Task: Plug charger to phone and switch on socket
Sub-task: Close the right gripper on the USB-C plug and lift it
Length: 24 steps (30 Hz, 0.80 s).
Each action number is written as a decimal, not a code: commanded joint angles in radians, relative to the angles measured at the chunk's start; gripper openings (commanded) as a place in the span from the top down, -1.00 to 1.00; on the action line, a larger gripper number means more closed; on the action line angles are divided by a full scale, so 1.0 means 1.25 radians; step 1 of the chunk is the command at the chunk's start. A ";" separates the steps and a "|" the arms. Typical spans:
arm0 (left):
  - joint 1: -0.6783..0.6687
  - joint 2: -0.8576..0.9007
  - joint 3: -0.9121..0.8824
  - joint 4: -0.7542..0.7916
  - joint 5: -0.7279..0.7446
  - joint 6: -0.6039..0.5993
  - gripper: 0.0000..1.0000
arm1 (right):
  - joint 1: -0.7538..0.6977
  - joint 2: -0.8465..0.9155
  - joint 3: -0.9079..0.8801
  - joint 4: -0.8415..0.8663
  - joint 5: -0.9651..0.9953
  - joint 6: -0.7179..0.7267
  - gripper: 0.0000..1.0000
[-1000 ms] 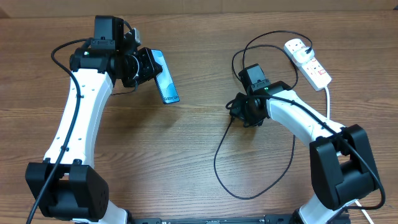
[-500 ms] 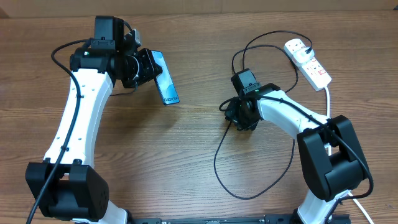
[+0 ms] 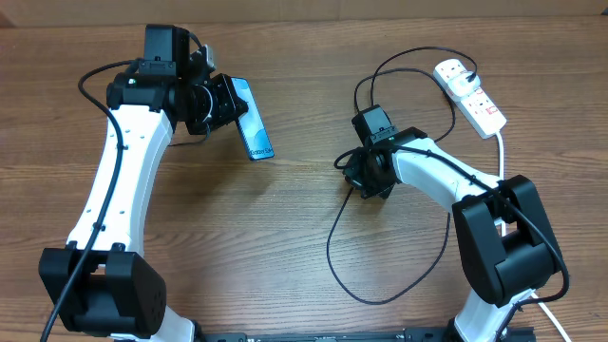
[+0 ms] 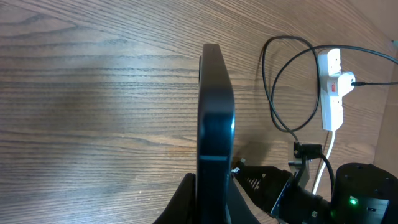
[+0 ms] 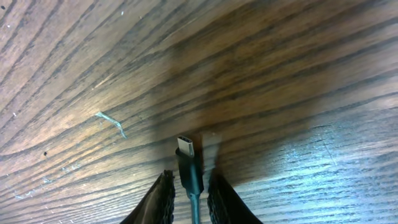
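Wooden table; charger tip clear only from right wrist

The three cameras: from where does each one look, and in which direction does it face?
Overhead: fixed above the table, facing down; the left arm and the right arm show nearly whole.
Left wrist: on the left arm, looking along the edge-on phone toward the socket; the left fingers show at the bottom.
Right wrist: close above the wood, facing down at the charger connector; the right fingers flank its cable.
Shared: overhead and left wrist both show phone and socket.
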 commanded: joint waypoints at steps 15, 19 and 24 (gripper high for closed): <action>0.000 -0.001 0.008 0.004 0.007 -0.011 0.92 | 0.018 0.027 -0.003 0.007 0.025 0.021 0.78; 0.000 -0.001 0.008 0.004 0.007 -0.011 0.92 | 0.018 0.027 -0.003 0.007 0.023 0.019 0.93; 0.000 -0.001 0.008 0.004 0.010 -0.011 0.92 | 0.013 0.025 0.021 0.001 -0.029 -0.024 0.93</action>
